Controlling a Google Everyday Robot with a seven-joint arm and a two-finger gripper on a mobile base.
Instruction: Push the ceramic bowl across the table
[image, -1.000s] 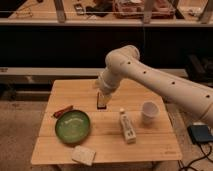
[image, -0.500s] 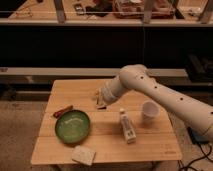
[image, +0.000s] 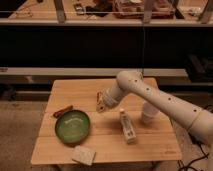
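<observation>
The ceramic bowl (image: 73, 126) sits on the front-left part of the desk (image: 80, 90). Its left rim is close to the desk's left edge, and its near rim is a little back from the front edge. We see the bowl upright and green, with a darker rim.

Just behind the bowl's left side lies a small red-orange object (image: 63, 111), near the rim; we cannot tell whether they touch. In front of the bowl and slightly right, a pale block (image: 83, 155) rests by the front edge, just beside the bowl's near rim.

To the right of the bowl, a strip of bare planks separates it from a white bottle (image: 127, 127) lying on its side. Beyond the bottle, further right of the bowl, stands a white cup (image: 148, 112), partly hidden by the arm (image: 165, 100).

Behind and to the right of the bowl, apart from it, we find the tool (image: 101, 104) low over the desk. Its fingers are closed together, and we can make out nothing in its grip. Behind the bowl, past the red-orange object, the planks lie bare up to the far edge.
</observation>
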